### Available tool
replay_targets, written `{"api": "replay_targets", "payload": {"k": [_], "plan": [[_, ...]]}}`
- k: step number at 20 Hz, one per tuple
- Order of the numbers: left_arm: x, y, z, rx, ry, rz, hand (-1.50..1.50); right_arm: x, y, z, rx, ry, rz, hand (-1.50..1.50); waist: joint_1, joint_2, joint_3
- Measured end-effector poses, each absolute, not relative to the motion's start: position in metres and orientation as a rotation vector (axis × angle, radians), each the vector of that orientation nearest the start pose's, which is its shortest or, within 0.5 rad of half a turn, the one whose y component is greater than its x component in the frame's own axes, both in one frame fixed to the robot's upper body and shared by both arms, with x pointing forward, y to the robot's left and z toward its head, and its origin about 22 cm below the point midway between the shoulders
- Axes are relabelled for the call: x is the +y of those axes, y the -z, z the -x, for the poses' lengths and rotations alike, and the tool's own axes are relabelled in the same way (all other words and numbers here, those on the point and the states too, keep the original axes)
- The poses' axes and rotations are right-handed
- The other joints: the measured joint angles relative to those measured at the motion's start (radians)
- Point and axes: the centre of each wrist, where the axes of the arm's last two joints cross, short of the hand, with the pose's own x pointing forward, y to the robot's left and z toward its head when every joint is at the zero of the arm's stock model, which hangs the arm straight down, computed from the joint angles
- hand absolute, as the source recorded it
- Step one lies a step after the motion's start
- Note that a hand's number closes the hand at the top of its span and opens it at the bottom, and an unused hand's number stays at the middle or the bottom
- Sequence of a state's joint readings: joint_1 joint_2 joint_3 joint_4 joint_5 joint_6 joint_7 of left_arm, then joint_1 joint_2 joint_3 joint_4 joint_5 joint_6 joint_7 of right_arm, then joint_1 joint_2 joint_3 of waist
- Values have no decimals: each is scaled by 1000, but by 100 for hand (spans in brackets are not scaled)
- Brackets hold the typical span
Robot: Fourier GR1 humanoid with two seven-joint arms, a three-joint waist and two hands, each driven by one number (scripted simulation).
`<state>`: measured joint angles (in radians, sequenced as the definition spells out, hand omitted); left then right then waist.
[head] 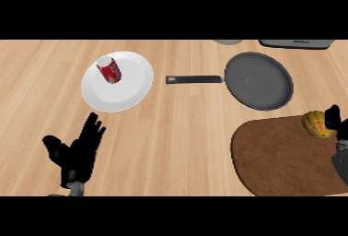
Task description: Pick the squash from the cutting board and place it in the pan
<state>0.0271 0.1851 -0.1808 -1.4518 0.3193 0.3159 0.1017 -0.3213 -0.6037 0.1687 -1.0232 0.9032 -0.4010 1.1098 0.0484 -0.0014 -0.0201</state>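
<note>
No text, brand or number can be read. Red-and-white can (108,69) on the white plate (132,92), eleven o'clock: label pattern only, no legible lettering. Grey appliance (296,44), one o'clock: faint marking, too small to read.

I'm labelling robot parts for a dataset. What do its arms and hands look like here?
The left hand is black, with slender fingers and a thumb, joined to a grey forearm of which little shows. The right hand, mostly cut off at the view's edge, is the same black. No cables, markings or sleeves show.
</note>
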Motion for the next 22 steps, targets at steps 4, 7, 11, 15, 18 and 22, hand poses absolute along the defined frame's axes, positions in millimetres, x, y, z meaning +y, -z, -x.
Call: {"api": "replay_targets", "payload": {"k": [4, 7, 11, 15, 18, 22], "plan": [[237, 34, -227, -1262, -225, -56, 0, -350, -42, -337, -341, -282, 1561, -150, -5, -3, 7], [241, 35, -225, -1259, -234, -61, 0, -334, -52, -351, -300, -344, 1545, -150, -16, -5, 11], [242, 37, -222, -1259, -245, -66, 0, -329, -54, -360, -215, -378, 1445, -150, -28, -8, 13], [248, 35, -221, -1247, -253, -75, 0, -325, -51, -364, -157, -401, 1340, -150, -38, -10, 13], [248, 37, -216, -1252, -262, -78, 0, -314, -53, -367, -157, -422, 1290, -150, -46, -12, 14], [245, 38, -216, -1253, -269, -80, 0, -307, -59, -365, -170, -437, 1299, -150, -54, -12, 16]]}}
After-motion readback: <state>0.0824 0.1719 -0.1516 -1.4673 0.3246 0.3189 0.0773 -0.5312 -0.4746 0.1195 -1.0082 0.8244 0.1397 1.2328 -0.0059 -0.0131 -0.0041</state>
